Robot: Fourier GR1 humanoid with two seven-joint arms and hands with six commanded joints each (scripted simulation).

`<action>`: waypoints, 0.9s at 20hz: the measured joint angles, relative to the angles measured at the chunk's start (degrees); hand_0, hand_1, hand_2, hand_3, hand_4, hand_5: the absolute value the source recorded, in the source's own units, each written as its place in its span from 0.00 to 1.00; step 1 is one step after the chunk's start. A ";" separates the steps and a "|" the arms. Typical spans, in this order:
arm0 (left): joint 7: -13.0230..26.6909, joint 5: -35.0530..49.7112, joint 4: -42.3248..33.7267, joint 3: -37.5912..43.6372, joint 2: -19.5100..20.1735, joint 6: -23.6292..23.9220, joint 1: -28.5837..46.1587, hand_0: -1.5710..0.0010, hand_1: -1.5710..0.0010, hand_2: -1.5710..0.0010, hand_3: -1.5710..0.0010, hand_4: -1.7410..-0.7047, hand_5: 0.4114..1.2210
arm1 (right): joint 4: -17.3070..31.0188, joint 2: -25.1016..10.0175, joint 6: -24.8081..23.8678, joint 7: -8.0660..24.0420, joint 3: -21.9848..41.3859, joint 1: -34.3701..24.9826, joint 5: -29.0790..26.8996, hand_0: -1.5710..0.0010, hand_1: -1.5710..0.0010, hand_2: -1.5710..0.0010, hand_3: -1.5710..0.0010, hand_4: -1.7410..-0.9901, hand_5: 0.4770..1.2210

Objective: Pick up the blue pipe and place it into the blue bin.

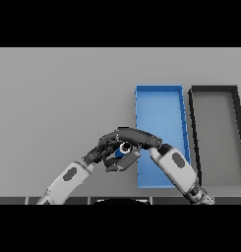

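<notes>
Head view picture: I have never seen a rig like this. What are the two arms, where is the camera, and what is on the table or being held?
This is a humanoid robot seen from its own head, looking down at a grey table. Two white and grey arms come in from the lower edge, each ending in a dark hand. The left hand and the right hand meet just left of a blue bin. Between them shows a small blue pipe; the fingers of both hands curl around it, though which hand bears it I cannot tell. The pipe is still outside the blue bin, near its left wall. Right of that bin stands a dark bin with a grey floor.
</notes>
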 measured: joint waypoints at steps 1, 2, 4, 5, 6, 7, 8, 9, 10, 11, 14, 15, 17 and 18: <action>-1.15 -0.40 0.64 0.38 -1.17 0.68 0.12 0.40 0.44 0.45 0.50 0.16 1.00 | 0.40 0.49 0.17 -0.42 -0.07 -0.43 -1.24 0.35 0.36 0.34 0.45 0.28 0.17; -1.31 -0.97 0.90 1.06 -1.78 1.34 0.01 0.32 0.35 0.38 0.40 0.13 1.00 | 0.62 1.07 0.55 -1.00 0.63 -0.27 -3.41 0.28 0.28 0.27 0.39 0.24 0.25; -3.50 0.95 0.46 1.99 -3.35 1.30 0.57 0.21 0.23 0.29 0.26 0.08 1.00 | 1.25 0.54 0.24 1.39 0.55 -0.73 -6.61 0.18 0.18 0.17 0.25 0.33 0.47; -4.38 2.24 0.25 2.34 -4.07 1.30 1.21 0.17 0.18 0.24 0.21 0.07 1.00 | 1.57 1.14 0.11 1.22 0.68 -0.23 -7.23 0.14 0.15 0.14 0.20 0.36 0.58; -5.78 3.00 0.53 2.81 -4.59 1.09 1.41 0.13 0.14 0.20 0.16 0.05 1.00 | 1.03 1.12 -0.09 0.56 0.78 0.66 -7.68 0.11 0.12 0.11 0.16 0.39 0.66; -6.41 3.52 0.62 3.21 -4.87 0.87 1.70 0.11 0.12 0.17 0.13 0.04 1.00 | 0.92 0.97 -0.18 -1.51 0.83 1.03 -6.84 0.09 0.09 0.09 0.13 0.40 0.73; -6.83 3.63 0.26 3.28 -4.59 0.75 2.45 0.08 0.09 0.14 0.11 0.03 1.00 | 0.74 0.55 0.07 -4.15 1.14 0.91 -3.47 0.07 0.07 0.07 0.10 0.39 0.78; -5.80 3.78 -0.26 3.19 -4.43 0.84 2.34 0.07 0.07 0.13 0.08 0.03 1.00 | 0.62 0.48 0.26 -5.93 1.84 0.69 -1.39 0.06 0.06 0.06 0.08 0.38 0.83; -5.42 4.21 -0.43 3.19 -4.25 0.58 2.34 0.05 0.06 0.11 0.07 0.02 1.00 | 0.23 -0.06 0.48 -5.33 1.88 0.36 -1.37 0.05 0.05 0.05 0.07 0.37 0.86; -5.58 4.11 -0.48 3.13 -4.54 1.07 2.12 0.04 0.05 0.11 0.05 0.02 1.00 | -0.32 0.05 0.00 -5.04 2.30 0.43 -1.00 0.04 0.04 0.04 0.05 0.36 0.89; -7.12 4.11 -0.59 3.12 -3.31 1.22 2.91 0.26 0.31 0.38 0.32 0.20 1.00 | 0.43 0.91 -0.76 -5.54 1.71 1.02 -1.77 0.02 0.02 0.02 0.03 0.34 0.94; -7.57 1.79 -0.77 2.50 -2.62 1.30 2.17 0.41 0.45 0.50 0.46 0.31 1.00 | 0.49 1.46 -0.85 -3.17 1.36 0.64 -3.40 0.02 0.02 0.01 0.02 0.34 0.95; -8.72 -0.76 -0.63 2.05 0.00 -1.52 1.16 0.62 0.65 0.68 0.65 0.51 1.00 | 0.03 1.57 -0.19 -2.32 0.93 1.13 -3.25 0.01 0.01 0.01 0.01 0.33 0.97; -8.57 -1.69 0.06 1.87 -0.18 -2.60 0.16 0.70 0.72 0.75 0.72 0.58 0.96 | -0.12 2.08 0.08 -1.28 0.64 0.93 -2.34 0.01 0.01 0.01 0.01 0.33 0.98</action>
